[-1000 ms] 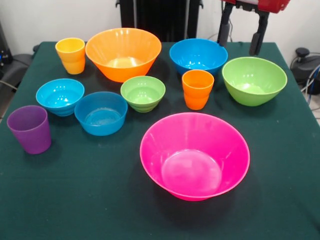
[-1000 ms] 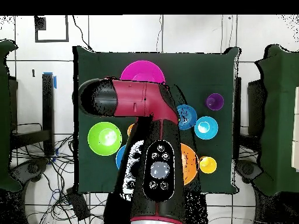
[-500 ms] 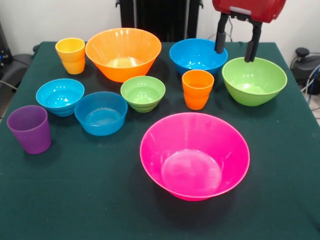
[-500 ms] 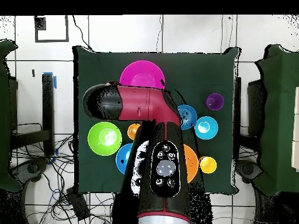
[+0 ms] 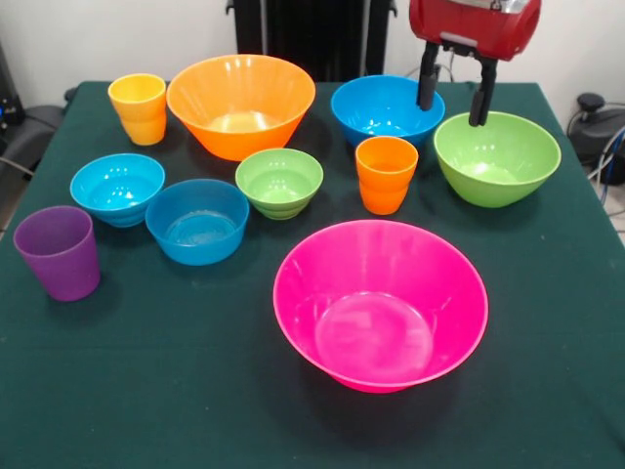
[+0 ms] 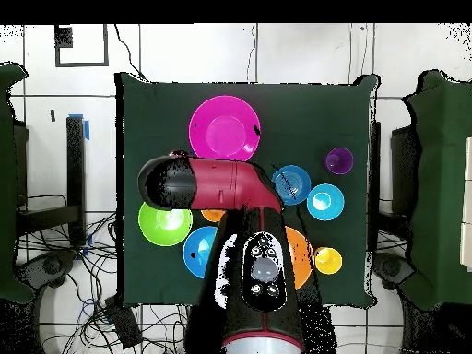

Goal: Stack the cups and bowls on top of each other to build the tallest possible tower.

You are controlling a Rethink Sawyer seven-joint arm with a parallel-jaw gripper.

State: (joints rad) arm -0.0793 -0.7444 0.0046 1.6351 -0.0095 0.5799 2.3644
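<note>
My gripper (image 5: 453, 96) hangs open and empty high above the table between the medium green bowl (image 5: 496, 158) and the large pink bowl. The orange cup (image 5: 385, 174) stands just in front of the medium blue bowl. The large pink bowl (image 5: 379, 303) sits near the front edge, the large orange bowl (image 5: 240, 103) at the back. A small green bowl (image 5: 279, 182), a small blue bowl (image 5: 196, 221) and a cyan bowl (image 5: 116, 188) lie left of centre. The yellow cup (image 5: 138, 107) and purple cup (image 5: 59, 252) stand at the left. Nothing is stacked. In the overhead view the arm (image 6: 221, 184) hides the gripper.
Everything stands on a dark green cloth-covered table (image 5: 176, 391). Dark chairs and cables surround the table (image 6: 313, 111) in the overhead view.
The gripper has come down and shifted left in the front view. No cup or bowl has moved.
</note>
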